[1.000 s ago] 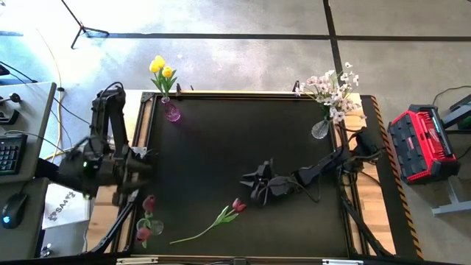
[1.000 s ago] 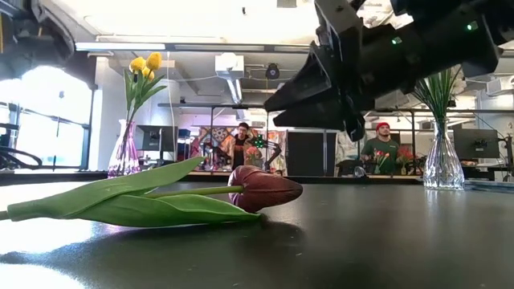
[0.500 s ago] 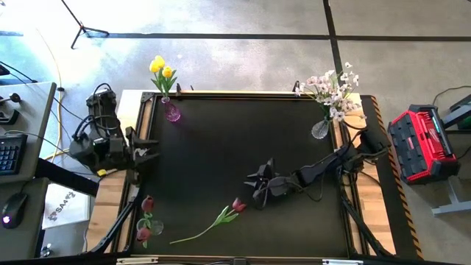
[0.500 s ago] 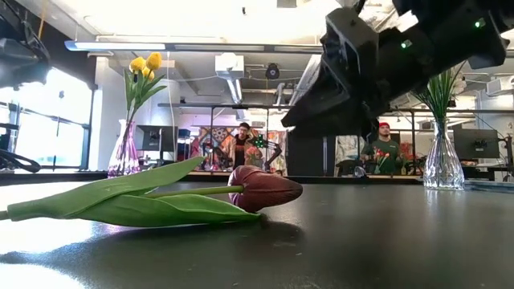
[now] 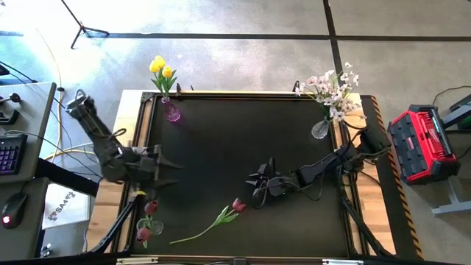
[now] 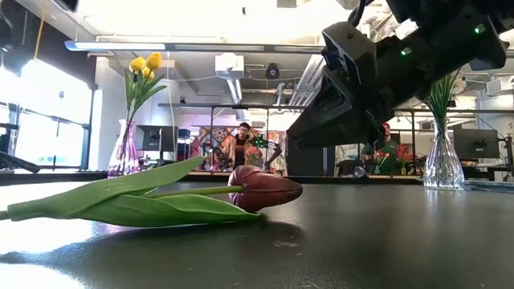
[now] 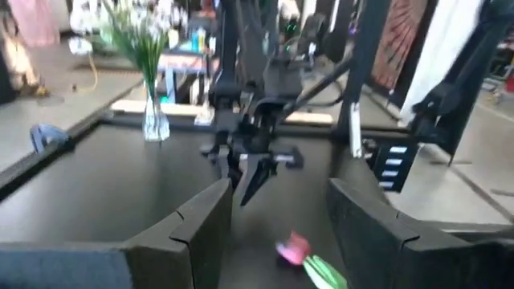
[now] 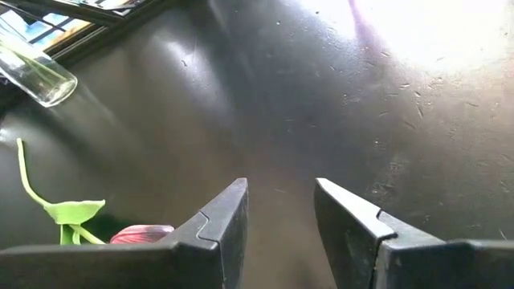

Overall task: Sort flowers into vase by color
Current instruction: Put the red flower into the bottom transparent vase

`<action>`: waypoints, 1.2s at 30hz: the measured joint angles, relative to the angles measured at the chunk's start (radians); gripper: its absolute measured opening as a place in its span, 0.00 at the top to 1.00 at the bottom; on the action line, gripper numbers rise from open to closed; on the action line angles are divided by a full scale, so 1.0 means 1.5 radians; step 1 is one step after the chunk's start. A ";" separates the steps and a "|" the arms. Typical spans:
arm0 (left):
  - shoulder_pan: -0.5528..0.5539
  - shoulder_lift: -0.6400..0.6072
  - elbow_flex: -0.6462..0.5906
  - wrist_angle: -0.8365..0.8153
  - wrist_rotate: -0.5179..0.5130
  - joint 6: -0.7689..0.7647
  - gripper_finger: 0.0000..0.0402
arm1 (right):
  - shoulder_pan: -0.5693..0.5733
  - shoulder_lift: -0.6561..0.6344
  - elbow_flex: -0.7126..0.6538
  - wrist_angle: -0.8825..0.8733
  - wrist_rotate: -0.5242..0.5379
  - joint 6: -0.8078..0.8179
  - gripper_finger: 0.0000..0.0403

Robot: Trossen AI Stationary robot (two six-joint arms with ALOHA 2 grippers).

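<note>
A dark red tulip (image 5: 238, 205) lies flat on the black table, its green stem and leaves (image 5: 199, 232) trailing toward the near-left. In the low view the tulip head (image 6: 263, 189) rests on the table top. My right gripper (image 5: 257, 185) hovers open just to the far-right of the head, and its wrist view shows the head (image 8: 141, 234) beside the open fingers (image 8: 231, 210). My left gripper (image 5: 168, 166) is open above the table's left edge, touching nothing, and from there it sees the tulip head (image 7: 293, 248).
Yellow tulips stand in a purple vase (image 5: 171, 111) at the far-left corner. Pink-white blossoms stand in a clear vase (image 5: 320, 129) at the far-right. A clear vase with dark red tulips (image 5: 147, 221) sits at the near-left edge. People show in the room beyond (image 6: 241, 144).
My left arm has swung about at the table's left side, and its gripper has come toward the table's right, over the left edge. My right gripper has sunk a little and tipped its fingers downward near the tulip head. The tulip has not moved.
</note>
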 joint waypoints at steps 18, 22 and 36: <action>0.239 0.192 0.000 0.041 0.221 -0.081 0.53 | 0.026 0.000 0.000 -0.080 0.046 0.066 0.67; 0.265 0.224 0.006 0.041 0.252 -0.080 0.53 | 0.026 0.000 0.000 -0.049 -0.016 0.005 0.67; 0.293 0.227 0.028 -0.003 0.259 -0.073 0.53 | 0.039 0.050 0.175 -0.039 -0.109 -0.291 0.67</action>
